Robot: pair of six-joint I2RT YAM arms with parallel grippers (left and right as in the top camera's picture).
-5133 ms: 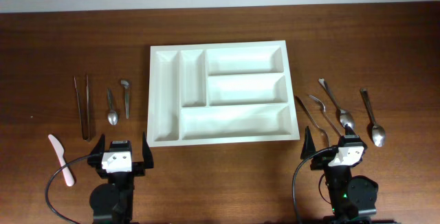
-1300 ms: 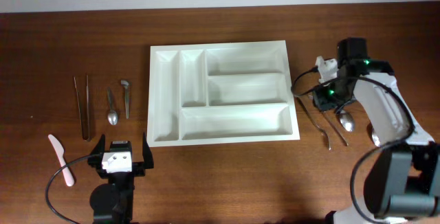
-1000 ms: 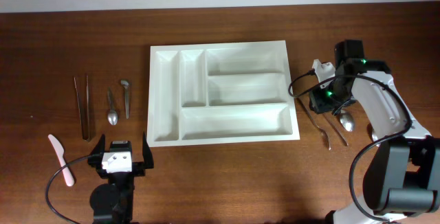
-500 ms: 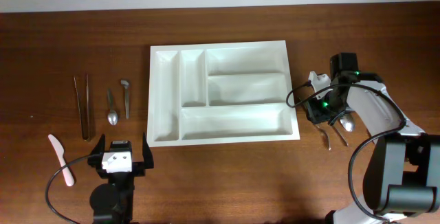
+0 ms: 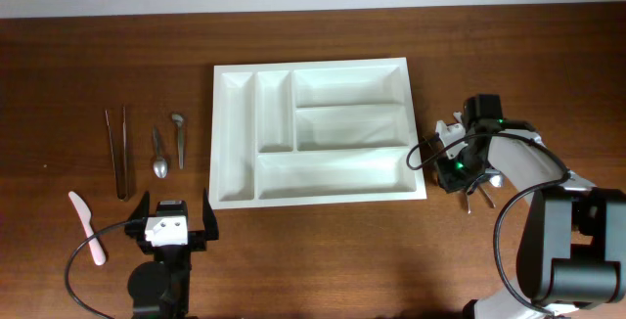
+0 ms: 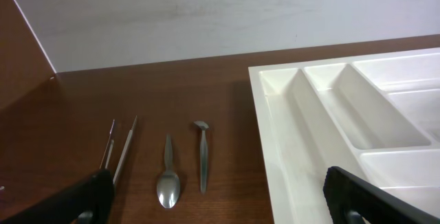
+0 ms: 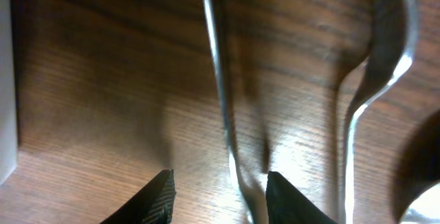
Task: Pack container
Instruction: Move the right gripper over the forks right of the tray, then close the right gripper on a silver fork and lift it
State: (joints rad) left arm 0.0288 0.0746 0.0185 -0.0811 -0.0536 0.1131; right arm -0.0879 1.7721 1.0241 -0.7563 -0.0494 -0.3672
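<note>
The container, a white tray with five compartments, lies mid-table; its far left corner shows in the left wrist view. My right gripper is down on the wood just right of the tray, among metal cutlery. In the right wrist view its jaws stand apart astride a thin metal handle, which runs close to the right finger. A second utensil lies further right. My left gripper rests open at the front left with nothing in it.
Left of the tray lie a pair of thin metal tongs, a spoon, a short utensil and a pink knife. A fork end pokes out below my right arm. The tray's edge is just left of the right jaws.
The right arm left its rest, reached the cutlery right of the tray and lowered onto a handle. Its jaws narrowed a lot. The left arm stayed still.
</note>
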